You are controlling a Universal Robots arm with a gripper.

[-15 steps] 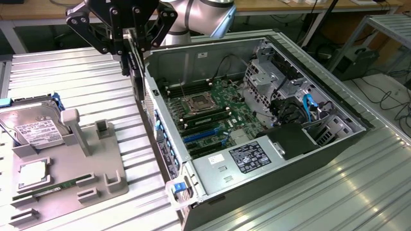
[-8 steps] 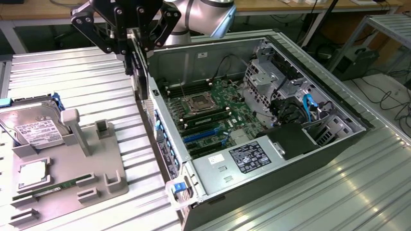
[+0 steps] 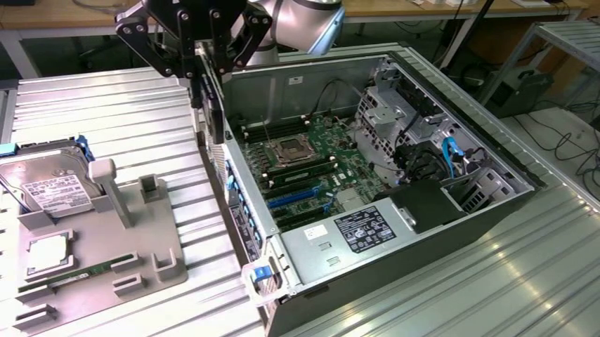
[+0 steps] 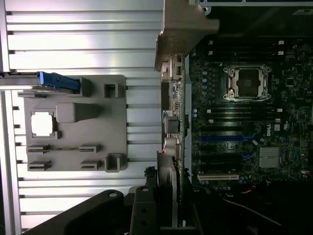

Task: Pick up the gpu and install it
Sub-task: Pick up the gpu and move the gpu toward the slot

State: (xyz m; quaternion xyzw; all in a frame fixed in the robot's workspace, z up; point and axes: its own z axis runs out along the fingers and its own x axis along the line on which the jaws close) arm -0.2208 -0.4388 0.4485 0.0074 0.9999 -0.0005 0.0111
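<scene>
My gripper (image 3: 204,64) is shut on the gpu (image 3: 213,105), a thin black card that hangs edge-on and upright. It is held in the air over the left wall of the open computer case (image 3: 253,232), at the case's far corner. In the wrist view the gpu (image 4: 172,127) runs edge-on away from my gripper (image 4: 164,208), with its metal end bracket (image 4: 183,29) at the far end. It lies along the boundary between the grey fixture and the motherboard (image 4: 244,122). The blue expansion slots (image 3: 295,198) on the motherboard (image 3: 310,158) are bare.
A grey fixture plate (image 3: 140,239) on the ribbed table at the exterior view's left holds a silver hard drive (image 3: 52,186), a processor (image 3: 47,253) and a green memory stick (image 3: 70,279). Inside the case are drive cages (image 3: 403,105), cables (image 3: 450,158) and a power supply (image 3: 366,232).
</scene>
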